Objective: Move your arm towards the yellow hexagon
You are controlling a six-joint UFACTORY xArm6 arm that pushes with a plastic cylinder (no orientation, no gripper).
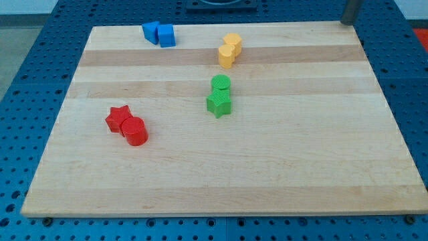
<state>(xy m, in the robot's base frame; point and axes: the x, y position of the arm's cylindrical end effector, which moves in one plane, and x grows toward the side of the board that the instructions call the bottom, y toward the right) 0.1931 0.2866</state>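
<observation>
Two yellow blocks touch near the board's top middle. The upper one looks like the yellow hexagon. The lower one has a shape I cannot make out. A grey rod enters at the view's top right. My tip [347, 21] sits at the board's top right corner, far to the right of the yellow blocks and slightly above them. It touches no block.
A blue cube [167, 35] and another blue block [150, 31] lie at top left. A green cylinder [221, 84] touches a green star [219, 104] below the yellow pair. A red star [118, 118] touches a red cylinder [135, 132] at left. The wooden board [301, 154] rests on a blue surface.
</observation>
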